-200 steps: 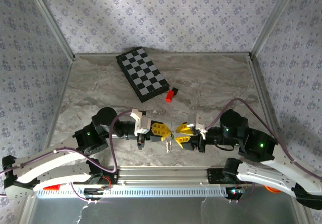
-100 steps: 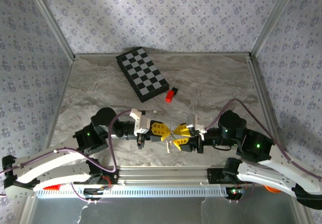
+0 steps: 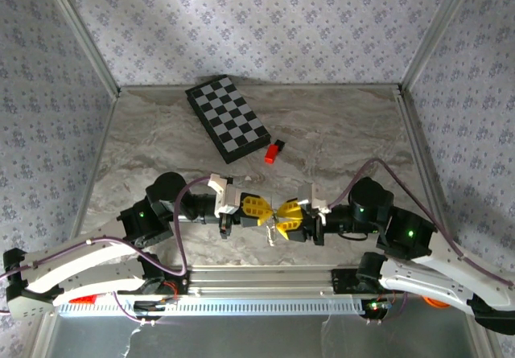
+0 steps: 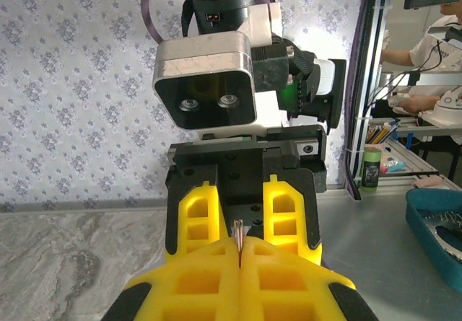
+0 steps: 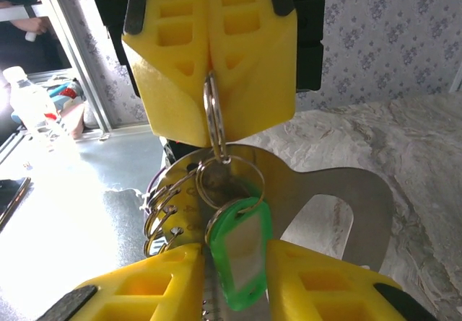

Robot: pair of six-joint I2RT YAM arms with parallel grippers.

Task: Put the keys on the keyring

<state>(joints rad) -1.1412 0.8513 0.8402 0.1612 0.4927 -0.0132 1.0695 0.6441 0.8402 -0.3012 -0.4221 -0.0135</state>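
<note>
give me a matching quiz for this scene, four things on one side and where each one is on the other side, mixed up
Things:
1 checkerboard
2 red and black block
3 metal ring
4 green key tag

Places:
a pinched in the shut left claw
b hanging between the fingers of the right claw
c flat on the table, farthest from the arms
d on the table, just off the checkerboard's right-hand corner

Pairs: 1-c; 2-d; 3-a; 4-b
</note>
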